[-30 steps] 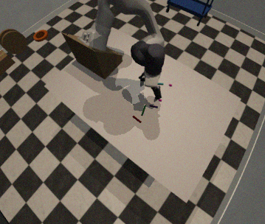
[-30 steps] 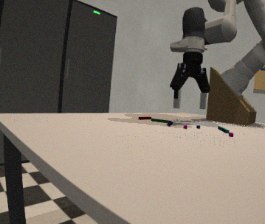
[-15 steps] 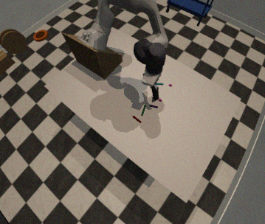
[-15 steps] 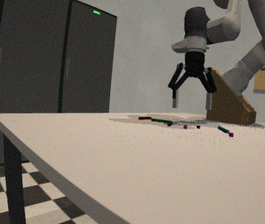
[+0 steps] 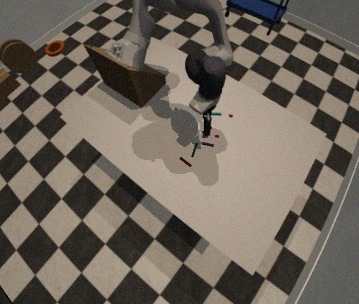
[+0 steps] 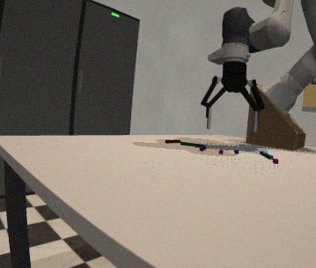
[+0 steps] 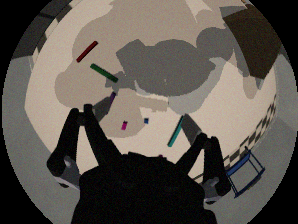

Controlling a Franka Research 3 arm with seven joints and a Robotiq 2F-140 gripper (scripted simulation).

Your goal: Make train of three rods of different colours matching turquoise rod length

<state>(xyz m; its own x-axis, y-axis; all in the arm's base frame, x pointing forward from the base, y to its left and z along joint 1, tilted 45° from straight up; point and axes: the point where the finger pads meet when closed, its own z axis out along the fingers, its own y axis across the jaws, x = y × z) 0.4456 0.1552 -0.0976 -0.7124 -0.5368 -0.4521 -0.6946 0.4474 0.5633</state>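
My gripper (image 5: 206, 134) (image 6: 231, 129) is open and empty, above the table over the blue rod (image 6: 236, 152) (image 7: 146, 121), which I cannot make out in the top view. The turquoise rod (image 5: 216, 114) (image 6: 266, 155) (image 7: 176, 131) lies flat, a magenta rod (image 5: 231, 115) (image 6: 275, 161) (image 7: 161, 156) beyond its end. Another magenta rod (image 5: 217, 136) (image 6: 221, 152) (image 7: 124, 125) lies between the blue and purple rods. The purple rod (image 5: 208, 144) (image 6: 202, 148) (image 7: 111, 101) lies near one end of the green rod (image 5: 194, 150) (image 6: 193, 145) (image 7: 104, 73), at an angle to it. The red rod (image 5: 185, 162) (image 6: 172, 141) (image 7: 87, 51) lies apart beyond the green.
The rods lie on a pale table (image 5: 267, 200) (image 6: 112, 189). The brown wedge-shaped base (image 5: 127, 82) (image 6: 270, 123) (image 7: 255, 40) of the arm stands beyond the turquoise rod's side of the group. Arm shadows fall across the table around several rods.
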